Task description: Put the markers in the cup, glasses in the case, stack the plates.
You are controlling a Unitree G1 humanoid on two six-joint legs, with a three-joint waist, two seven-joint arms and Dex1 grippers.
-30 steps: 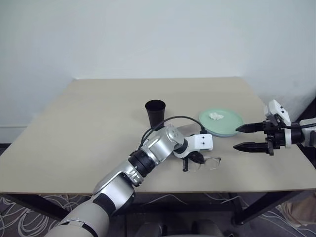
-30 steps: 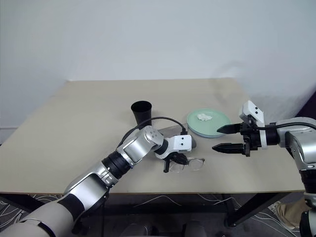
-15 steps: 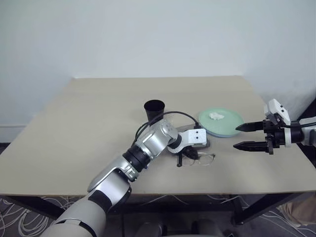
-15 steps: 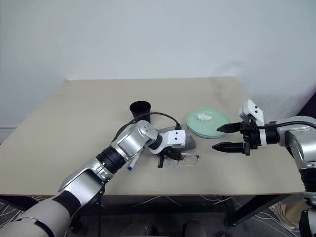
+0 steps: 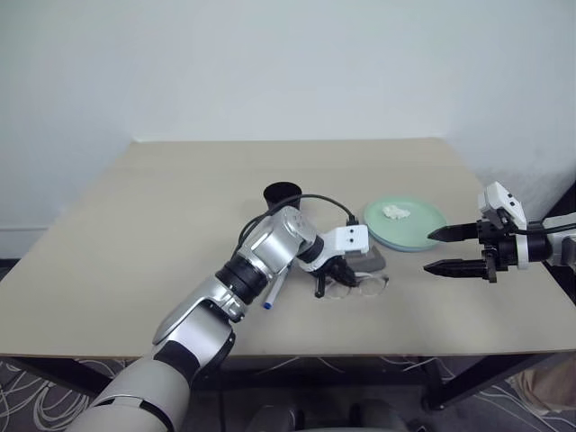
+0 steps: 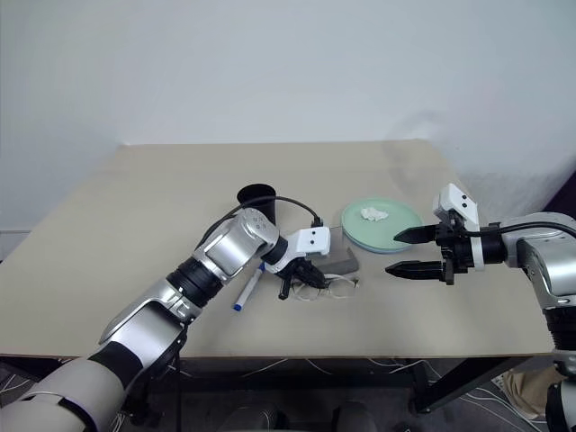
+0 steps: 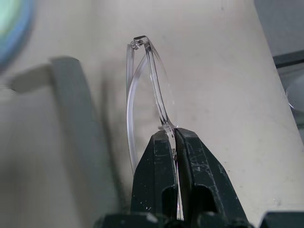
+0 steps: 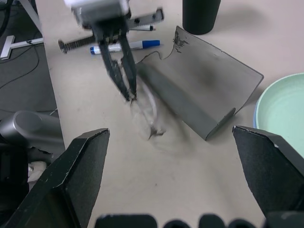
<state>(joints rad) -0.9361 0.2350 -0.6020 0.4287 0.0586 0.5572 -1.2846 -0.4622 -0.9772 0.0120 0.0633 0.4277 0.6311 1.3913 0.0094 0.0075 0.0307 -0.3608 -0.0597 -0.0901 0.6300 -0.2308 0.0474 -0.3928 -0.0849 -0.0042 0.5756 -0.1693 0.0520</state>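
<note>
- Since a second ago the left gripper (image 6: 290, 286) has carried the thin clear-lensed glasses (image 6: 326, 286) slightly leftward across the beige tabletop (image 5: 153, 234), still beside the grey case, and its arm no longer covers the blue-capped white marker (image 6: 247, 290).
- Left gripper: its two black fingers (image 7: 156, 175) are pressed together on the glasses' frame at the bridge, one lens reaching out past the fingertips.
- Open grey rectangular case (image 8: 199, 92): just beside the held glasses, on the far side of the left gripper, its lid raised.
- Blue-capped marker: flat on the table just behind the left gripper, under its wrist.
- Tall black tapered cup (image 5: 281, 197): upright, beyond the left forearm.
- Mint green round plate (image 5: 407, 223), stacked on a light blue one whose rim shows beneath it in the right wrist view, carries a small white lump (image 5: 393, 212) and lies between the two grippers.
- Right gripper (image 5: 446, 250): jaws spread wide, holding nothing, above the table beside the plate.
- No readable writing or labels appear.
</note>
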